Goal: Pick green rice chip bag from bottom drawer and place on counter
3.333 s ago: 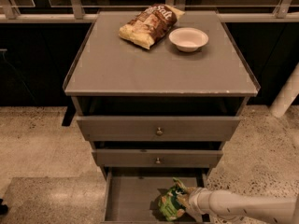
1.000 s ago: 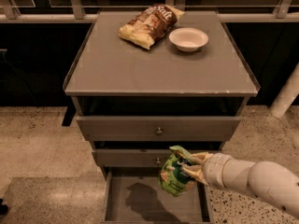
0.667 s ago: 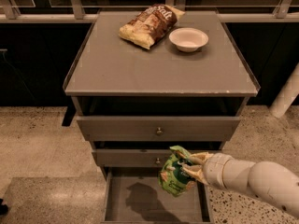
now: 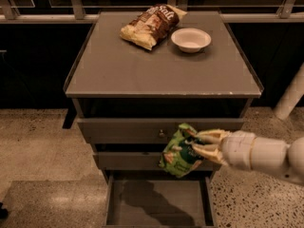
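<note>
Since the earlier views the green rice chip bag (image 4: 176, 152) has come up out of the bottom drawer (image 4: 110, 199). It now hangs in the air higher than a moment ago, in front of the two upper drawers (image 4: 123, 129). It covers the right half of the middle drawer front and sits just to the right of the top drawer's small knob (image 4: 162, 134). The gripper (image 4: 194, 143), reaching in from 4 o'clock, has its two pale fingers (image 4: 209, 136) clamped on the bag's right edge. The bag is crumpled and seems tilted, top toward 1 o'clock.

The bottom drawer stands pulled out at 6 o'clock, with only the bag's shadow on its floor. The counter (image 4: 156, 68) lies above, its worn front edge overhanging the drawers between the bag and the top surface. Toward 12 o'clock on it lies a brown-and-cream chip bag (image 4: 149, 25), and just beside that, at 1 o'clock, a white bowl (image 4: 191, 39).
</note>
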